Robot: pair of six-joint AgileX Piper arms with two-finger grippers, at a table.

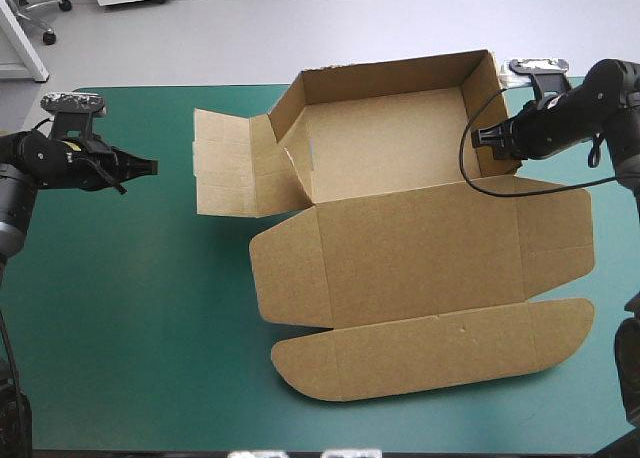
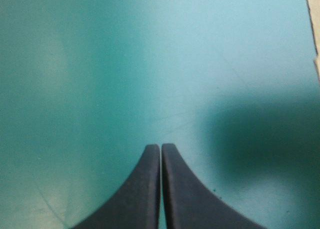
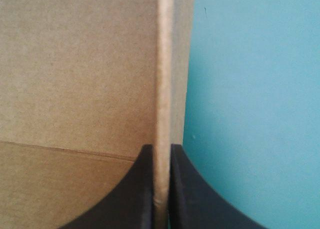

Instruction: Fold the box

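Observation:
The brown box stands as an open tray with its far and right walls raised, its left side flap lying flat and its lid spread flat toward the near edge. My right gripper is shut on the box's right wall, whose upright edge runs between the fingers. My left gripper hangs shut over bare teal-green cover, left of the side flap, with nothing in it; its fingers meet in one arch. A sliver of the box's edge shows ahead of it.
The teal-green table cover lies bare to the left of and in front of the box. The lid's rounded tuck flap reaches toward the near edge.

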